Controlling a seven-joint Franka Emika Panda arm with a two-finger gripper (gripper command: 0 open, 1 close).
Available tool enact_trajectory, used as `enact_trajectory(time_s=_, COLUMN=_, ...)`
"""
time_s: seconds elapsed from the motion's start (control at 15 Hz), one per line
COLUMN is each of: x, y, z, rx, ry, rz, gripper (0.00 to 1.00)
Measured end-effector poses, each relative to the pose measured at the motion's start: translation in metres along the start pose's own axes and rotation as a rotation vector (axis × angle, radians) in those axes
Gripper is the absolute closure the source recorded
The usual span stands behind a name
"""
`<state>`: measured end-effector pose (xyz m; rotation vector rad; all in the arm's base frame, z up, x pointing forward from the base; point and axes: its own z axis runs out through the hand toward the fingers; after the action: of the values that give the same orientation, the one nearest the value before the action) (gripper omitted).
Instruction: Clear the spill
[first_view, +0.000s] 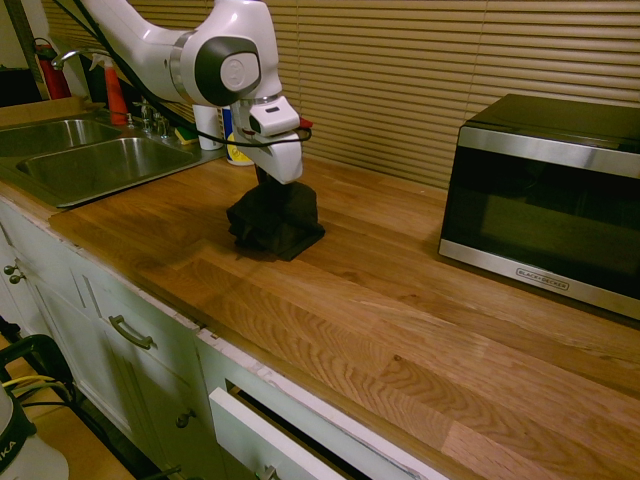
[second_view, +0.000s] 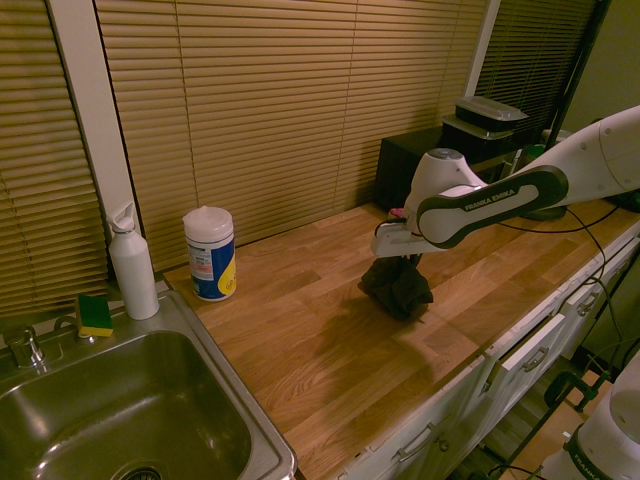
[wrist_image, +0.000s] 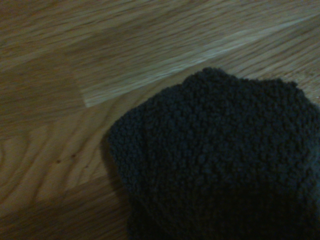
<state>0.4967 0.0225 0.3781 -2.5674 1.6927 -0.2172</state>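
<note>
My claw (first_view: 272, 188) points straight down over the wooden tabletop (first_view: 400, 320) and is clamped tight on a black cloth (first_view: 274, 222). The cloth hangs bunched under my fingers, and its lower folds look to rest on or just above the wood; I cannot tell which. In the wrist view the cloth (wrist_image: 220, 160) fills the lower right as a dark, nubby mass, with bare wood grain around it.

I cannot make out the spill in any view: only a few tiny dark spots show on the visible boards, and the wood under the cloth is hidden.

Off to one side of me a steel sink (second_view: 120, 420) is set into the tabletop. Near its rim stand a white bottle (second_view: 132, 262) and a tub of wipes (second_view: 210, 253), with a green and yellow sponge (second_view: 95, 314) lying on the sink's edge. On the other side of me, well apart from the cloth, a black and silver microwave (first_view: 545, 200) sits against the slatted blinds (first_view: 420, 70). Below the tabletop's front edge, a white drawer (first_view: 270, 430) stands slightly open.
</note>
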Motion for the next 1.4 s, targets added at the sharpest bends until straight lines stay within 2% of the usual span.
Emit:
enact_trajectory(time_s=0.4, x=-0.083, y=-0.047, z=-0.022, rx=0.016, ry=0.004, rz=-0.104, gripper=1.00)
enact_trajectory(time_s=0.87, x=-0.169, y=-0.110, z=-0.015, rx=0.001, ry=0.003, rz=-0.211, gripper=1.00)
enact_trajectory(time_s=1.33, x=-0.209, y=-0.126, z=-0.012, rx=0.036, ry=-0.034, rz=-0.244, gripper=1.00)
enact_trajectory(time_s=1.4, x=-0.211, y=-0.127, z=-0.012, rx=0.042, ry=-0.046, rz=-0.243, gripper=0.00)
